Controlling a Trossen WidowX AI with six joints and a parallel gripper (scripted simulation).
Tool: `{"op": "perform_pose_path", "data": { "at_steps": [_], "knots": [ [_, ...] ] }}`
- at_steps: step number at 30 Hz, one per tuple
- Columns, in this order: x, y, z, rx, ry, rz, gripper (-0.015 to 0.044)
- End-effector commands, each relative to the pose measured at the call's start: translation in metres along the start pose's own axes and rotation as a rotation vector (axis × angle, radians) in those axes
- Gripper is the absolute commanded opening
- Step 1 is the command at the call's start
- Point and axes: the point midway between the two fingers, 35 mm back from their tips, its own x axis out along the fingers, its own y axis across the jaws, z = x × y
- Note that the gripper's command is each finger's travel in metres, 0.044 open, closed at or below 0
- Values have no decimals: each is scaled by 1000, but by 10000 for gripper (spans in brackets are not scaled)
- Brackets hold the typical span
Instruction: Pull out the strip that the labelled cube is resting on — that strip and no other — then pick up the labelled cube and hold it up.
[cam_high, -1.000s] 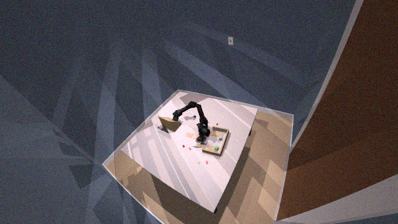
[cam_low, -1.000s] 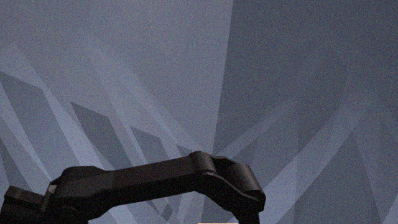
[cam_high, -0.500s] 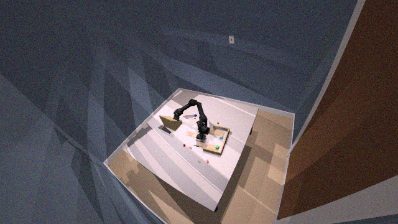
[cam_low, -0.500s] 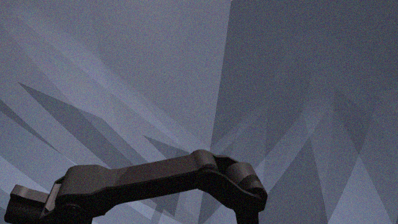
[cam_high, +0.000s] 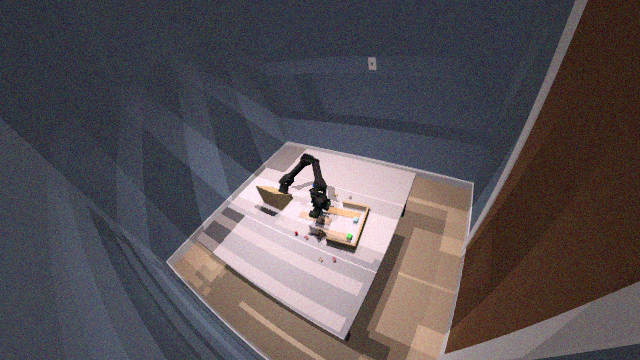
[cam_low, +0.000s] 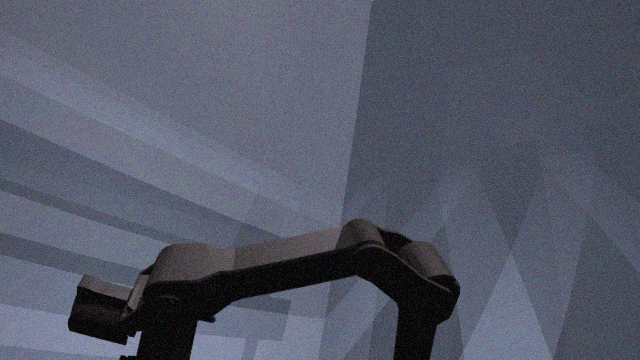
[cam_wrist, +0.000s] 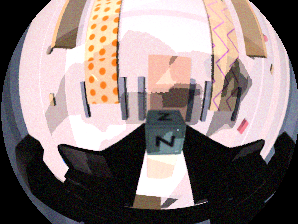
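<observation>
Fingers: pinching the teal cube (cam_wrist: 165, 133) (its N upright to view) | plain orange strip (cam_wrist: 169, 75): between the dotted strip (cam_wrist: 103, 55) and zigzag strip (cam_wrist: 224, 55)

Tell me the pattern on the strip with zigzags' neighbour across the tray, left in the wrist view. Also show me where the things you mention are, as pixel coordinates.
Orange dots (cam_wrist: 103, 46); wrist view.

The arm (cam_high: 300, 169) (cam_low: 290, 255) looks like matt black plastic; the tray (cam_high: 364, 223) looks like pale wood; the cube (cam_wrist: 165, 140) seems smooth.
</observation>
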Motion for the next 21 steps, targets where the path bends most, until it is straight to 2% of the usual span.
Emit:
{"op": "perform_pose_path", "data": {
  "at_steps": [1, 17, 21],
  "knots": [
    [-1, 2, -11, -4, 2, -2, 0],
    [-1, 15, -59, -2, 4, -2, 0],
    [-22, 15, -58, -2, 4, -3, 0]
  ]
}}
